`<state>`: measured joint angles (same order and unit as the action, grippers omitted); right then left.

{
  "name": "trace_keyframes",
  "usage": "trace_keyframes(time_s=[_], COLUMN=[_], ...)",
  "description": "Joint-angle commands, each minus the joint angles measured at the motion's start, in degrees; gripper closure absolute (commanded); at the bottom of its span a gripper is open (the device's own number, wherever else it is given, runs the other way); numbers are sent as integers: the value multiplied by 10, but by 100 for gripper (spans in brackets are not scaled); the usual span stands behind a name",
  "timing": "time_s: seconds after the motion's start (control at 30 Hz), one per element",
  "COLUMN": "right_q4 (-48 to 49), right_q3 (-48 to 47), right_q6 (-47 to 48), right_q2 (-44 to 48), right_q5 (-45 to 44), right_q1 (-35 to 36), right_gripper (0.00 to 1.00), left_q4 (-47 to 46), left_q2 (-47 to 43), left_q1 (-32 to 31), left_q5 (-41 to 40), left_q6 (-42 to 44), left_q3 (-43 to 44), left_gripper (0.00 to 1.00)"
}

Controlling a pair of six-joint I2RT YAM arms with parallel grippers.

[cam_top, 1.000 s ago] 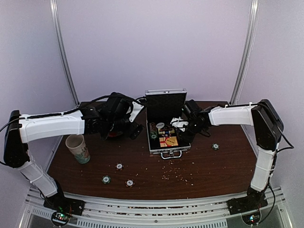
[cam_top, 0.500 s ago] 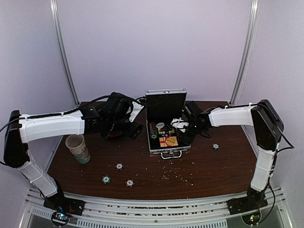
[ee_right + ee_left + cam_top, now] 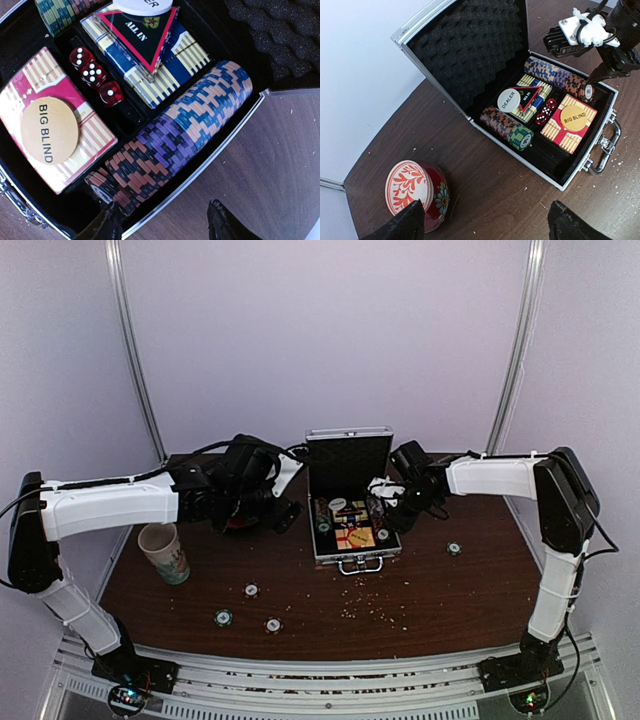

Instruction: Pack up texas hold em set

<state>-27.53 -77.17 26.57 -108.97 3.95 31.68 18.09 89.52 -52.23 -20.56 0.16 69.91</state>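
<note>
The silver hinged case (image 3: 347,455) stands open at table centre, its foam lid upright. Inside are two rows of chips (image 3: 175,150), a red-yellow card box (image 3: 75,150) with the yellow BIG BLIND disc (image 3: 49,130) on it, three red dice (image 3: 95,75), and a blue card box (image 3: 165,70). My right gripper (image 3: 165,225) is open and empty; it straddles the case's right wall (image 3: 195,170), one finger by the end of the chip row. My left gripper (image 3: 482,230) is open and empty, above the table left of the case (image 3: 520,155). Loose chips (image 3: 251,590) lie on the table.
A round red box with a red-and-white lid sits by my left fingertip (image 3: 395,227). A patterned paper cup (image 3: 165,552) stands at the left. More loose chips (image 3: 223,618) (image 3: 272,624) (image 3: 454,549) and crumbs lie on the brown table.
My right gripper has shifted a little right and back, from over the case's inside to its right wall. The left arm has not moved.
</note>
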Motion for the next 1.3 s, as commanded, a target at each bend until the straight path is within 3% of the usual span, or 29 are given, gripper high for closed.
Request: trace_keyframes(time_s=[0.0,0.53,0.7,0.87,1.03,1.13,1.27], right_q4=[-10,-67,-90,-85,-41,0,20], right_q3=[-24,-41,-12,79,180,223,237], right_q6=[-7,-13,-10,-1,1,-14,-22], right_q2=[-3,55,121,212,281,298,299], right_q5=[9,41,87,164,248,258,257], right_q1=[-3,-6,-19,-50,-71,-75,-77], right_gripper=[41,40,38,36,25,1,0], left_q4=[0,6,104,178,243,267,272], left_q2=[7,15,57,56,54,61,79], left_q1=[-1,-1,-4,-5,-3,2,29], left_q5=[-2,-17,-31,9,68,95,138], left_q6=[6,-4,-71,-132,-178,-194,-197], left_q3=[12,13,67,40,-10,-43,-73], left_gripper=[13,13,17,27,37,37,28])
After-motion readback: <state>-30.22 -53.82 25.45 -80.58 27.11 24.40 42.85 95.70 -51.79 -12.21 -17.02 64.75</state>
